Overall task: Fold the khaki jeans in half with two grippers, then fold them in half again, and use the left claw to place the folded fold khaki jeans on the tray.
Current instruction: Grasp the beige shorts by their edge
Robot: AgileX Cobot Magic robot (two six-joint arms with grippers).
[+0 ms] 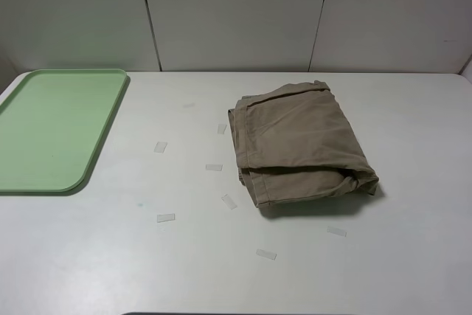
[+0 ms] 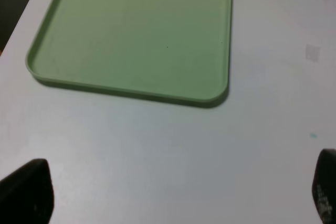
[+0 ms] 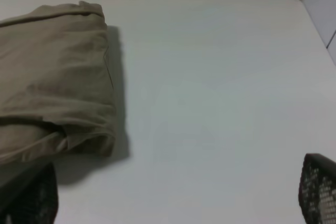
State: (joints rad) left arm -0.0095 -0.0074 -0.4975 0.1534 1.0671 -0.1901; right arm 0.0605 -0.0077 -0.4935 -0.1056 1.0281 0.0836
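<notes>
The khaki jeans [image 1: 299, 145] lie folded in a thick bundle on the white table, right of the middle. They also show in the right wrist view [image 3: 52, 77]. The mint-green tray [image 1: 51, 127] lies empty at the far left of the table and shows in the upper part of the left wrist view [image 2: 136, 35]. Neither arm shows in the exterior high view. My left gripper [image 2: 176, 192] is open and empty over bare table short of the tray's near rim. My right gripper [image 3: 174, 195] is open and empty, beside the jeans and apart from them.
Several small pale tape marks [image 1: 166, 217] are stuck on the table between the tray and the jeans. A grey panelled wall [image 1: 236, 12] stands behind the table. A small green speck [image 2: 313, 135] marks the table near the left gripper.
</notes>
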